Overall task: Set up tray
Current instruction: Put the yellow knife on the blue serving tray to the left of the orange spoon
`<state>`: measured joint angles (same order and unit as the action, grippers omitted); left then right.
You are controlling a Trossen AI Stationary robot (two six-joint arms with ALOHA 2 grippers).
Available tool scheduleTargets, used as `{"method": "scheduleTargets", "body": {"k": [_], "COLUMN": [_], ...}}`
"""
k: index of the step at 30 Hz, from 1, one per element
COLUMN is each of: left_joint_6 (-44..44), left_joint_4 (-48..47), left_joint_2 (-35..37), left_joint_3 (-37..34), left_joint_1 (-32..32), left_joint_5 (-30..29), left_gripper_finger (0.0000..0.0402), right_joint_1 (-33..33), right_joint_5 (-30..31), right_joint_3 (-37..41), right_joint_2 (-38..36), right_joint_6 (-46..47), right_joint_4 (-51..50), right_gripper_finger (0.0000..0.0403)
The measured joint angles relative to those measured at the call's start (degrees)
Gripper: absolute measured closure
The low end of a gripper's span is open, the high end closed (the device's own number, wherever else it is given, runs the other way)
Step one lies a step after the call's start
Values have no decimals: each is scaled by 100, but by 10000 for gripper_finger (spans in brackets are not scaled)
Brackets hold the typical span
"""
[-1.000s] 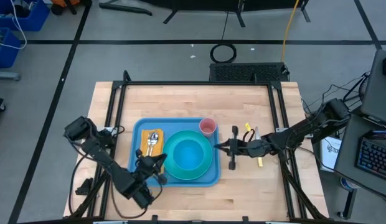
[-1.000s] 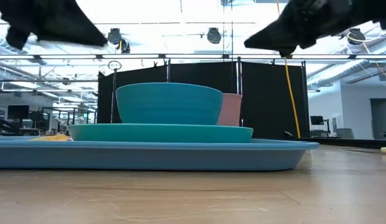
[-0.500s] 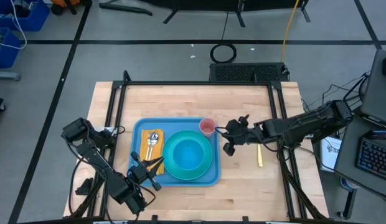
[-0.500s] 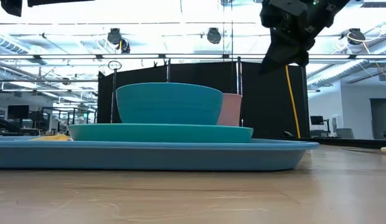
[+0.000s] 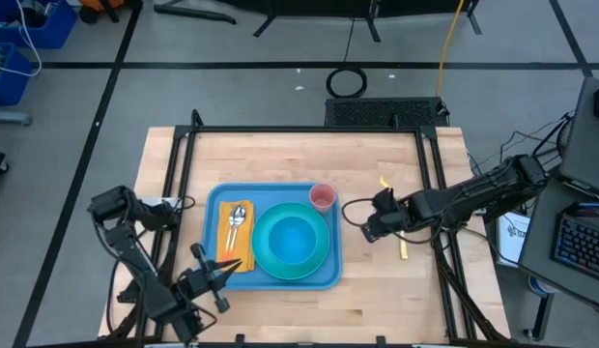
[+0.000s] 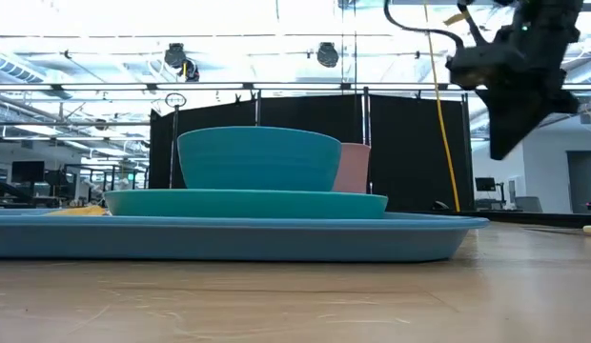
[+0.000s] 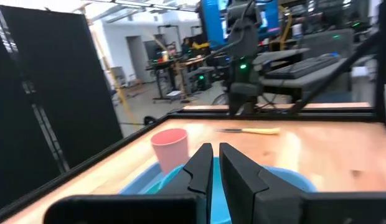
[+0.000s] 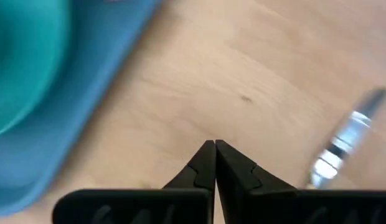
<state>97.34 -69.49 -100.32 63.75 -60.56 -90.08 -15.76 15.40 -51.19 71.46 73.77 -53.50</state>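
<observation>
Light-blue tray (image 5: 272, 274) lies on the wooden worktop (image 5: 309, 159), between the two hands. It carries a teal plate (image 5: 325, 259) with a teal bowl (image 5: 292, 238), a pink cup (image 5: 322, 197), and an orange napkin (image 5: 225, 232) with cutlery (image 5: 236, 220).

Left hand (image 5: 222, 275): clenched, empty, now raised higher, its fingertips still over the napkin's near edge.

Right hand (image 5: 369, 222): clenched, empty, pulled back from beside the cup; tray now lies ahead of its fingertips. A yellow-handled knife (image 5: 401, 244) lies on the worktop just behind this hand, off the tray.

Judgement: left arm retreating, right arm coming down toward the knife; knife looks like the remaining item to place.
</observation>
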Motion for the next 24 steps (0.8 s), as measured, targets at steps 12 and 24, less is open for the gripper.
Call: {"method": "scheduleTargets", "body": {"k": [12, 24], "left_joint_6": [34, 29], "left_joint_4": [-125, -251], "left_joint_2": [12, 12], "left_joint_3": [0, -2], "left_joint_1": [-638, -923], "left_joint_5": [11, 176], "left_gripper_finger": [366, 366], "right_joint_1": [-79, -126], "right_joint_5": [-304, -865], "right_joint_3": [931, 1136], "right_joint_2": [2, 2], "right_joint_6": [860, 1413], "right_joint_4": [1289, 960], "right_gripper_finger": [319, 205]}}
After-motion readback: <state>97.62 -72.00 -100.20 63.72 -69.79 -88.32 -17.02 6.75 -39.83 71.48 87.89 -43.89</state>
